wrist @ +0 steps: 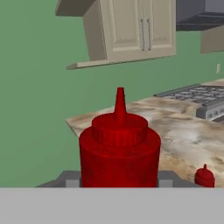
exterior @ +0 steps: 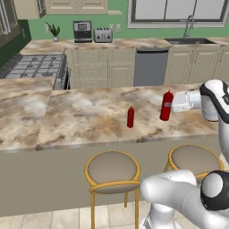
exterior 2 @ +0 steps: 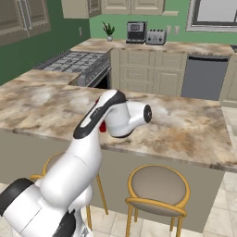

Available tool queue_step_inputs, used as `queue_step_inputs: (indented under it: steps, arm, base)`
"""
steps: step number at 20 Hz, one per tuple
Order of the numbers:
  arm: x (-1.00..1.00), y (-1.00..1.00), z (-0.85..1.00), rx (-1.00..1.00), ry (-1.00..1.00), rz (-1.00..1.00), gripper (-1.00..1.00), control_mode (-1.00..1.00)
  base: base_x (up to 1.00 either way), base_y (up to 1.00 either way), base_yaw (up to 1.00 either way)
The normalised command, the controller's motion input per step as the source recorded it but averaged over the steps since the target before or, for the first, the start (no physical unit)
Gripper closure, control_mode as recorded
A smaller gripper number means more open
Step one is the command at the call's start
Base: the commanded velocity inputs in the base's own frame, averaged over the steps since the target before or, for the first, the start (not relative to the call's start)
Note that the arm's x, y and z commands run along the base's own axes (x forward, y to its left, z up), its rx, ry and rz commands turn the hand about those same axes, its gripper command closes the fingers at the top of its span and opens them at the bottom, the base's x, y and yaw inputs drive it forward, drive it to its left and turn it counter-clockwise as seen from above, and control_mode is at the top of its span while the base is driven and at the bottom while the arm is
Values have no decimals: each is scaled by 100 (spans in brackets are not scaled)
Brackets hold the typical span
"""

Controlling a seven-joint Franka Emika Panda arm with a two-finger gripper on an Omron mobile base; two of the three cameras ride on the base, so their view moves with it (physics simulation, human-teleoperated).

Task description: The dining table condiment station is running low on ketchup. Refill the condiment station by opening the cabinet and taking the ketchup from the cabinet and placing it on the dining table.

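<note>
Behind the arm, ketchup hides; second bottle visible leftward.

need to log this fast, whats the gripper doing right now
gripper: closed on the ketchup, held upright just above the dining table.

Left base cam sat behind-left of the arm, looking forward and down across the long beige-brown marbled stone worktop. Right base cam did the same from behind-right; both shared that worktop and the two round-seated stools. Hand cam sat very close behind the red squeeze bottle, facing the green wall.
</note>
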Motion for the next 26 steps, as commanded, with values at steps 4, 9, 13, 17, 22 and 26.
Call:
queue_step_inputs:
  steps: [4, 9, 13, 17, 22, 26]
  arm:
    - [23, 0, -21, 0, 0, 0, 100, -100]
    - [20, 0, -25, 0, 0, 0, 100, -100]
    - [24, 0, -25, 0, 0, 0, 100, -100]
    - [27, 0, -28, 0, 0, 0, 100, -100]
    - [30, 0, -29, 0, 0, 0, 100, -100]
    - [35, 0, -27, 0, 0, 0, 100, -100]
  base:
    - [0, 0, 0]
    - [0, 0, 0]
    - [0, 0, 0]
    - [0, 0, 0]
    - [0, 0, 0]
    - [0, 0, 0]
